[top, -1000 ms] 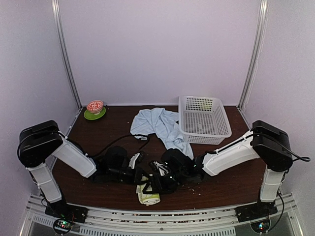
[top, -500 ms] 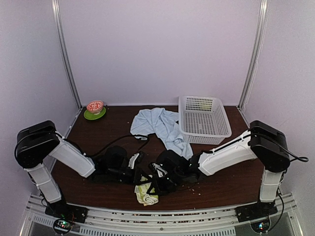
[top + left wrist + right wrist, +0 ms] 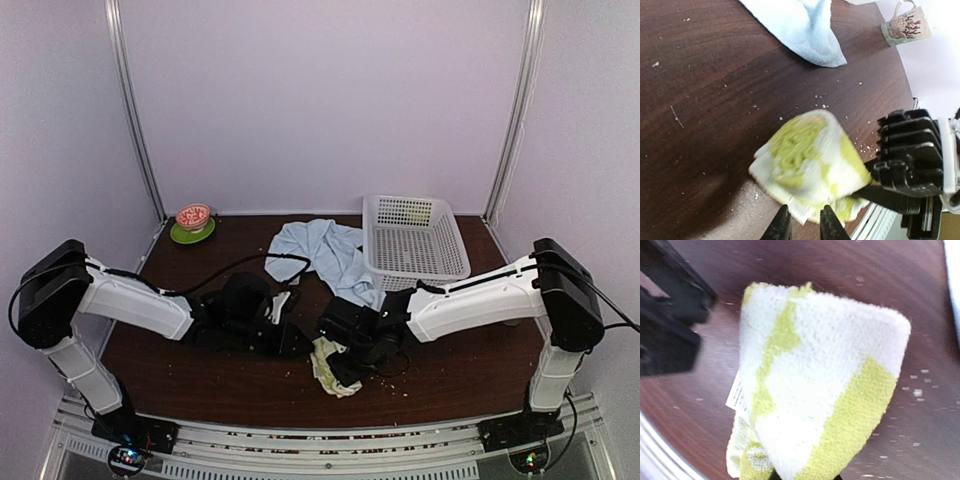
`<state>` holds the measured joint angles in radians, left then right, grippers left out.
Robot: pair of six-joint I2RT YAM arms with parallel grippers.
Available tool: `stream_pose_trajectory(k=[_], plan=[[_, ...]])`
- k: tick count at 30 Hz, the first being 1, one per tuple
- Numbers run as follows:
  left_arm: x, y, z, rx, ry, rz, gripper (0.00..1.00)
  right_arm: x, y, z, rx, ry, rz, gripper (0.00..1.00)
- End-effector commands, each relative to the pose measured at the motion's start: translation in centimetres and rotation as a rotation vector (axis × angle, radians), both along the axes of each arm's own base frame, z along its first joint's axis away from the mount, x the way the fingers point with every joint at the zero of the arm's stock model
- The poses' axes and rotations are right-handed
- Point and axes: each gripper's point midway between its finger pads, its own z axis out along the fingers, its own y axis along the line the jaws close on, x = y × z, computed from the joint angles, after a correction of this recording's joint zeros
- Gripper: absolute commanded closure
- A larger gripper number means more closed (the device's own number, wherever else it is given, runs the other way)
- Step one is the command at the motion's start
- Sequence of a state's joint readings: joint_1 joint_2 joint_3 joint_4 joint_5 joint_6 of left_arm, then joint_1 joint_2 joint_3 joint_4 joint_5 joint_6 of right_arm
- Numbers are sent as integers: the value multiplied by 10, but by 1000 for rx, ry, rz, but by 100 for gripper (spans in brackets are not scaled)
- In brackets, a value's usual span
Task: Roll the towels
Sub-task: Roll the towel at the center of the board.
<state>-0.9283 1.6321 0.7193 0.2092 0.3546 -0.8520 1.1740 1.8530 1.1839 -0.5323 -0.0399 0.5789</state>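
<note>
The small yellow-green towel [image 3: 331, 366] is bunched and folded and hangs from my right gripper [image 3: 347, 350], just above the table near the front. It fills the right wrist view [image 3: 810, 370], where my right gripper [image 3: 804, 478] is shut on it and its fingers are almost hidden beneath the cloth. My left gripper [image 3: 297, 340] is just left of it. In the left wrist view the fingertips [image 3: 782, 227] stand slightly apart, with the towel [image 3: 807, 162] and its white label in front of them. The light-blue towel [image 3: 325, 252] lies crumpled at the back middle, and its tip [image 3: 805, 30] also shows in the left wrist view.
A white plastic basket [image 3: 415, 262] stands at the back right, touching the blue towel. A red-patterned bowl on a green saucer [image 3: 193, 222] sits at the back left. A patterned cup [image 3: 902, 25] stands on the table near its right edge. Crumbs dot the brown table [image 3: 200, 370].
My right gripper has carried the yellow-green towel to the right and away from the front edge. My left gripper has moved right and back with it and no longer touches the towel.
</note>
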Motion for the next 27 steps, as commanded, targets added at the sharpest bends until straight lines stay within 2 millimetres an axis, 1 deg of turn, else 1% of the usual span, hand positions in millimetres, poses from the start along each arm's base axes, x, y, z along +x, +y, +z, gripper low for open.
stream_pose_trajectory(k=[1, 5, 10, 12, 15, 17, 19, 23, 26, 27], plan=[[13, -3, 10, 26, -39, 8, 80, 11, -76, -15, -379, -105, 71, 100], [21, -21, 18, -21, -40, -11, 80, 13, -68, -12, -352, -122, 75, 100], [27, -39, 30, -74, -46, -35, 80, 15, -59, -13, -337, -122, 80, 100], [29, -45, 30, -81, -44, -48, 80, 15, -57, -13, -331, -122, 80, 100], [30, -57, 23, -98, -20, -74, 81, 15, -54, -14, -324, -117, 84, 100], [29, -65, 19, -133, 12, -87, 84, 15, -53, -14, -321, -115, 84, 100], [28, -70, 13, -156, 36, -92, 85, 14, -52, -14, -317, -116, 87, 100], [29, -75, 6, -172, 57, -97, 87, 14, -49, -14, -296, -111, 92, 100], [33, -73, -7, -127, 70, -72, 92, 12, -45, -12, -270, -106, 94, 100], [35, -73, -10, -108, 70, -68, 93, 12, -44, -10, -257, -105, 90, 94]])
